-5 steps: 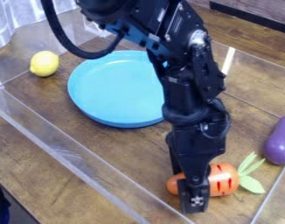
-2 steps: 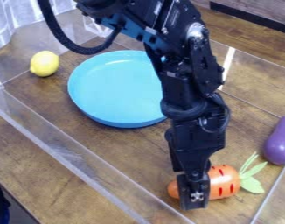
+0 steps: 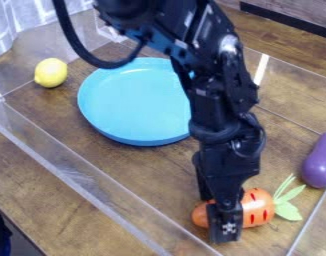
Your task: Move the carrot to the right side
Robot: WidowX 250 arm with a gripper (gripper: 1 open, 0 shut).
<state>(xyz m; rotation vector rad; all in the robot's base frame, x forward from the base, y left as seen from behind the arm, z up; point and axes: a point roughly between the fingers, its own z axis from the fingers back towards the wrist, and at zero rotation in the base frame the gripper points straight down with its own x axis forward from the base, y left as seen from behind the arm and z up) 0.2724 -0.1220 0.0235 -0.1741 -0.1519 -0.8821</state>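
Camera view: almost nothing has shifted over the last second — my pincer point(image 3: 226, 226) stays low over the carrot point(image 3: 254, 207), near the table's point(image 3: 72, 140) front right corner. Jaws stand wide, nothing gripped, one finger in front of the carrot's left end. My reading: the carrot already sits right of the plate point(image 3: 132, 100), but the move looks barely begun. Count — one carrot, one plate, one lemon point(image 3: 50, 72), one eggplant point(image 3: 319, 158).
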